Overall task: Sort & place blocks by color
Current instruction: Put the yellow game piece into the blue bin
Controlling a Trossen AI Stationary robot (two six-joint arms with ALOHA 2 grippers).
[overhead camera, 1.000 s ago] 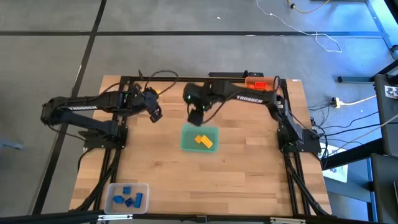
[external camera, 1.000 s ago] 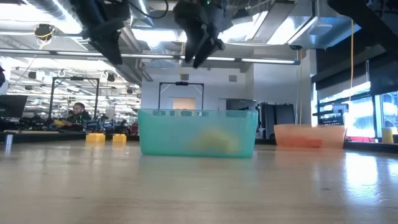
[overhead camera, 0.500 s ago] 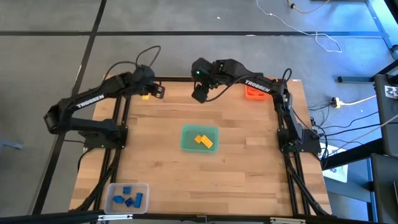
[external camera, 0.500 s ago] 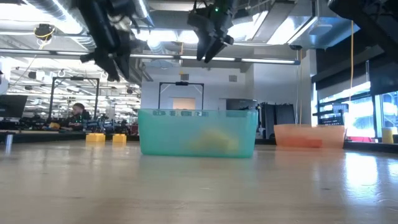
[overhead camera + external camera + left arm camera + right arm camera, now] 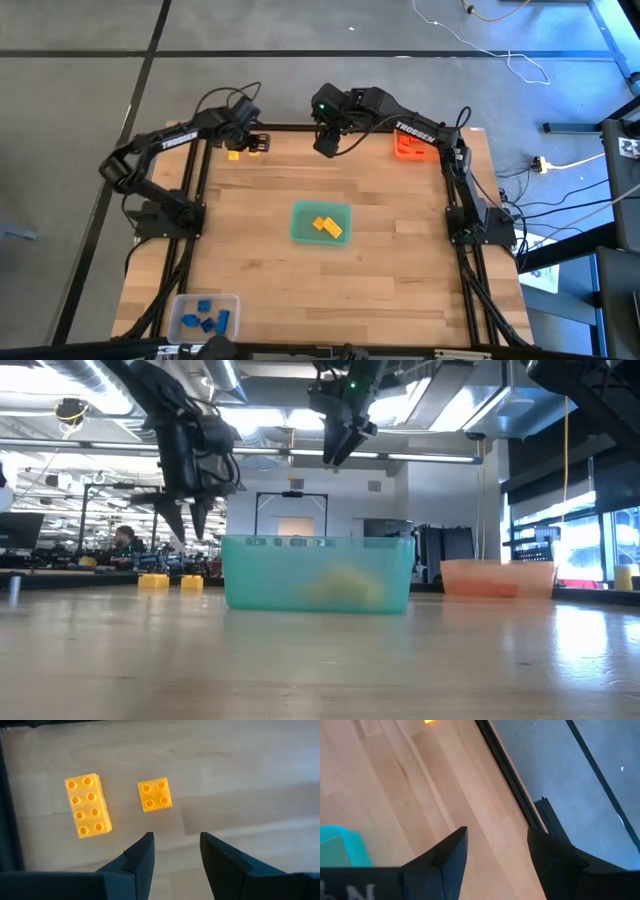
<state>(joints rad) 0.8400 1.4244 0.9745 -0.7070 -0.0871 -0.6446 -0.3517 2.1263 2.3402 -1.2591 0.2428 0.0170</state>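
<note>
Two yellow blocks lie on the bench (image 5: pixel 400 270) at its far left corner, close to the dark frame rail. The larger yellow block (image 5: pixel 88 805) is a two-by-four brick with eight studs; the smaller yellow block (image 5: pixel 154 795) is a square brick with four studs. They sit side by side, apart, both flat with studs up. In the low view they show as two small yellow shapes (image 5: pixel 168 582) left of the green tray.

More yellow blocks (image 5: pixel 326 226) lie inside the green tray (image 5: pixel 300 230), which stands at the middle of the bench. Orange-red blocks (image 5: pixel 411 144) rest in the orange tray (image 5: pixel 399 151) at the far right corner. Blue blocks (image 5: pixel 205 319) lie in the clear tray (image 5: pixel 180 305) at the near left corner.

The left gripper (image 5: pixel 176 840) hangs above the two loose yellow blocks at the far left corner, pointing down. Its fingers (image 5: pixel 140 855) stand apart with bare wood between them; they hold nothing and touch neither block. The smaller block lies just ahead of the gap.

The right gripper (image 5: pixel 496 837) is raised above the far edge of the bench, between the middle and the orange tray. Its fingers (image 5: pixel 447 852) are also apart and empty, with only the bench surface and frame rail seen between them. A corner of the green tray shows in the right wrist view.
</note>
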